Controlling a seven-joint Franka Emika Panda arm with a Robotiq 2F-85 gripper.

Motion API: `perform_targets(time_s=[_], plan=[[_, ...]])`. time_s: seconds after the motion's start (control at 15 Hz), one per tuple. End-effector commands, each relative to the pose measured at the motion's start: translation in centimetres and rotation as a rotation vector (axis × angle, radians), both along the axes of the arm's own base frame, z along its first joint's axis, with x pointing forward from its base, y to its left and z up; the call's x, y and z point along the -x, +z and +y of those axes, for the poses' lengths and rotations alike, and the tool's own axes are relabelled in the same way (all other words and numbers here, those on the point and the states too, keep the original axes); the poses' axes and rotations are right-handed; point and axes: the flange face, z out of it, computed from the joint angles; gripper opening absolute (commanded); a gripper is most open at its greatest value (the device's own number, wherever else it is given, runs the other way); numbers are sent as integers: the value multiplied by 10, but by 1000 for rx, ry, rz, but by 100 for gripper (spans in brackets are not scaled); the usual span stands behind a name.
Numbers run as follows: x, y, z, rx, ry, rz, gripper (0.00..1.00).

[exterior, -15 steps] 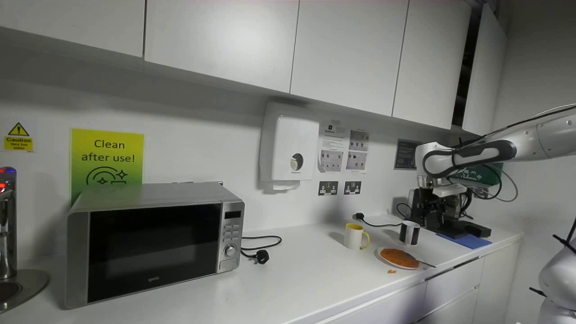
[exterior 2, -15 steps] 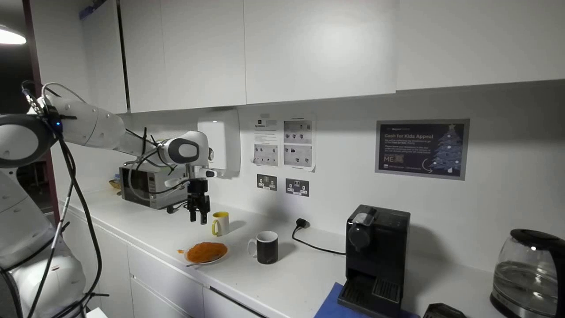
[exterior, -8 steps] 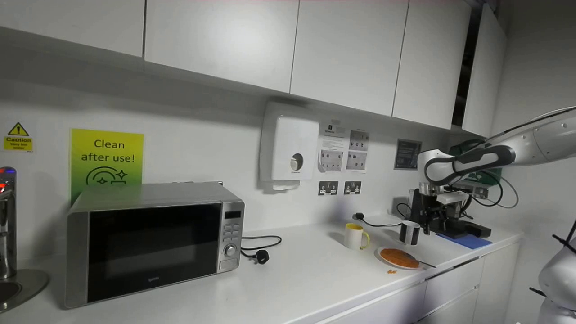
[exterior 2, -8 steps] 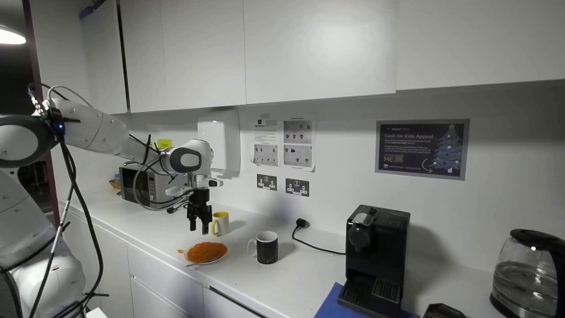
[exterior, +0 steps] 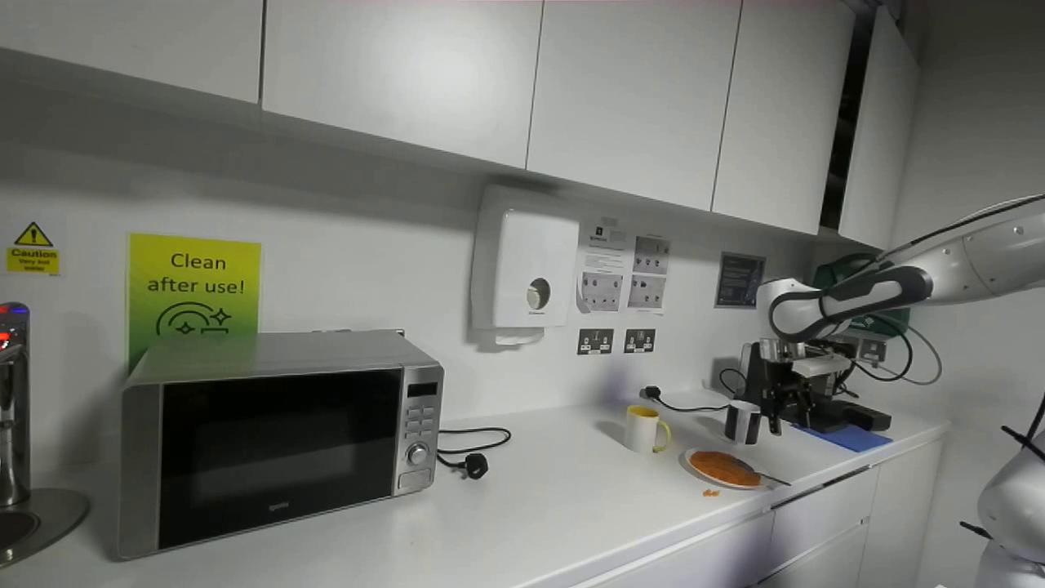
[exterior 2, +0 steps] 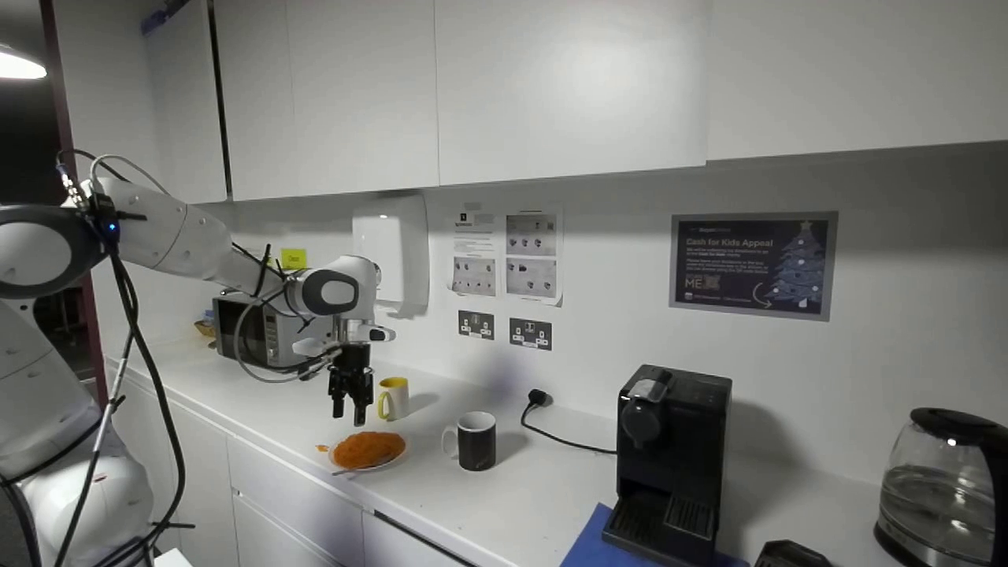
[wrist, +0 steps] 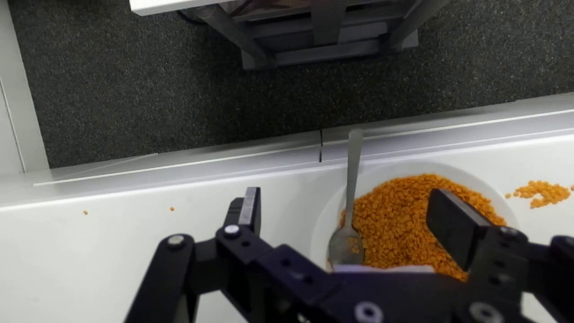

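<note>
Hovering above a spoon (wrist: 350, 202), the gripper (exterior 2: 349, 417) is observed with its jaws wide apart.

The spoon's bowl is rested at the edge of orange grains (wrist: 394, 215) on a white plate (wrist: 319, 229), its handle directed toward the near edge of the counter (exterior 2: 504, 504). In an exterior view, loose grains (exterior 2: 322, 448) are noted just left of the plate; a black-and-white mug (exterior 2: 477, 442) is placed to the right, a yellow-and-white mug (exterior 2: 398, 399) on the far side. Farther right, a coffee machine (exterior 2: 677, 441) is set on a blue mat (exterior 2: 589, 543); a microwave (exterior 2: 272, 335) is positioned far left.
</note>
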Motion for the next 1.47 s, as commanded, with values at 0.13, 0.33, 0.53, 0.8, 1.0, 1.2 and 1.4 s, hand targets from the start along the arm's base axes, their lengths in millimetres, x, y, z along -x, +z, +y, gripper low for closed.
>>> perform_targets(time_s=[0.13,0.33,0.53,0.8,1.0,1.2,1.4], plan=[[5,-30,-5,25,64,69,100],[7,-46,-7,20,71,99,100],[4,-59,-7,-1,60,100,100],[0,-77,-5,20,88,-14,100],[2,-89,-4,-4,88,-84,100],[7,-97,-2,-12,100,-99,100],[13,-100,-3,-14,101,-69,100]])
